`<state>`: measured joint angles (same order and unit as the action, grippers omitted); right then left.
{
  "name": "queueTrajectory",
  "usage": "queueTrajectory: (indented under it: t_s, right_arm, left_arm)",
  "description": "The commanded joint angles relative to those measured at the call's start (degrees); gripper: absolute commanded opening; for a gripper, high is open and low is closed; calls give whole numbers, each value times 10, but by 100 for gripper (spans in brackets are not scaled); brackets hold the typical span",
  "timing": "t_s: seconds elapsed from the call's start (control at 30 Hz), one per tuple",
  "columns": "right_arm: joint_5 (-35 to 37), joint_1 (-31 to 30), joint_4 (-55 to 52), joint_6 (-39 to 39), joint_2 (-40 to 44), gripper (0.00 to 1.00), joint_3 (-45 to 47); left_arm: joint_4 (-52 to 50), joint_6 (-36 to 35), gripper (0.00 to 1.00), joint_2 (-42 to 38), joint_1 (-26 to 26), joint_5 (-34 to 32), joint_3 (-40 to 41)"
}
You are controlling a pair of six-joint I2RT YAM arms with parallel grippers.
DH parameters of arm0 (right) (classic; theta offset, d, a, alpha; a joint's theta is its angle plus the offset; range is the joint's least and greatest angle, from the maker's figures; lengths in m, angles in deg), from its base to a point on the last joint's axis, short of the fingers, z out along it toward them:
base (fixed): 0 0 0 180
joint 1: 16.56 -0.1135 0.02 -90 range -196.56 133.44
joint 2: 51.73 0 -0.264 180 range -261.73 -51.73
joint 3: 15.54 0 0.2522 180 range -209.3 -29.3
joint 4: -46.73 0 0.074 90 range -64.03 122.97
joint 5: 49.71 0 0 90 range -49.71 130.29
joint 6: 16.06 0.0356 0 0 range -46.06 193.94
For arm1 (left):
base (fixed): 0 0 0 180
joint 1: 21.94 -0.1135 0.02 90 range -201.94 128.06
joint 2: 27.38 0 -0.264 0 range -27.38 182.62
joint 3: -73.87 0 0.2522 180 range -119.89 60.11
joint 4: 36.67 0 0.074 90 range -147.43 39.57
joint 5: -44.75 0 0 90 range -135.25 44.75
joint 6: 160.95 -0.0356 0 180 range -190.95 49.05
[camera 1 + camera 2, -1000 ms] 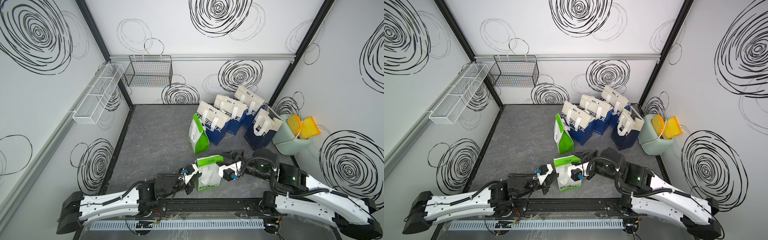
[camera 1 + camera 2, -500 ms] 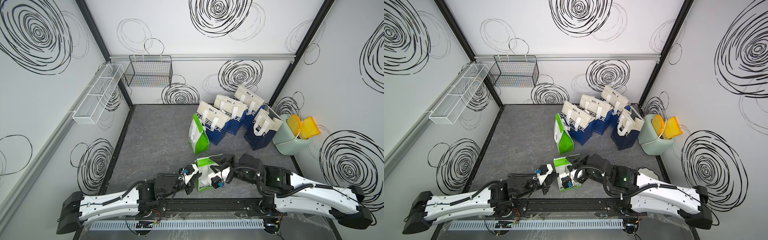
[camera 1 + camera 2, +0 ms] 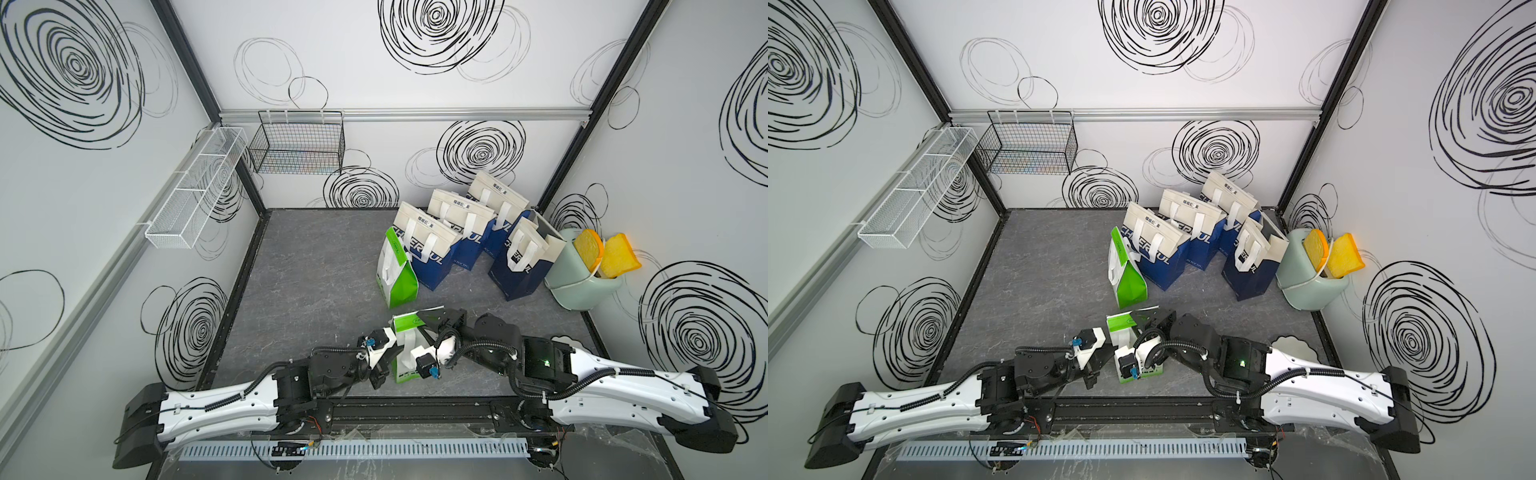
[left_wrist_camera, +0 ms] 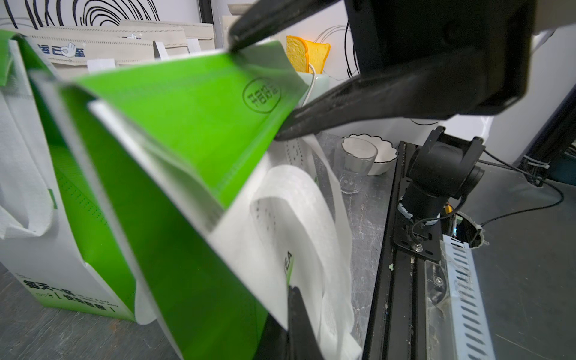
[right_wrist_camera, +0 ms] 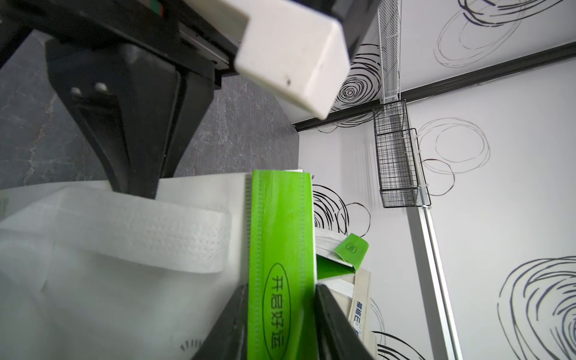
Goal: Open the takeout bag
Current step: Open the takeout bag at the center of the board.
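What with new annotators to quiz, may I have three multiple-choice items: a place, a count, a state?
1. The black wire basket hangs on: A the back wall; B the right wall; C the floor.
2. Number of toast slices in the mint toaster: A one; B two; C four.
3. The right pincer: A straddles the green flap of the takeout bag; B touches the toaster; C grips the basket.
1A, both top views show it; 2B, two orange slices stick out; 3A, the right wrist view shows it.
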<state>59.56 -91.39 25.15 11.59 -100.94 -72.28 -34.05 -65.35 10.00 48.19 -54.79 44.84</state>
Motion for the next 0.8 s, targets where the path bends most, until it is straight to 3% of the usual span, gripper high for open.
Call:
queueTrajectory:
  t_s: [0.0,0.4,0.47,0.77]
  right_arm:
    - [17,-2,35,-15,2,30,4]
    - [22,-2,21,-8,-1,8,-1]
    - [21,-2,19,-5,-3,0,-3]
    - [-42,22,-31,75,-8,0,-56]
  left_arm:
    - [33,5,0,-5,-1,-4,-4]
    - [36,7,0,-5,-2,-1,-3]
    - [35,8,0,-6,-2,-1,-2]
    - [35,8,0,-4,-2,-3,-1]
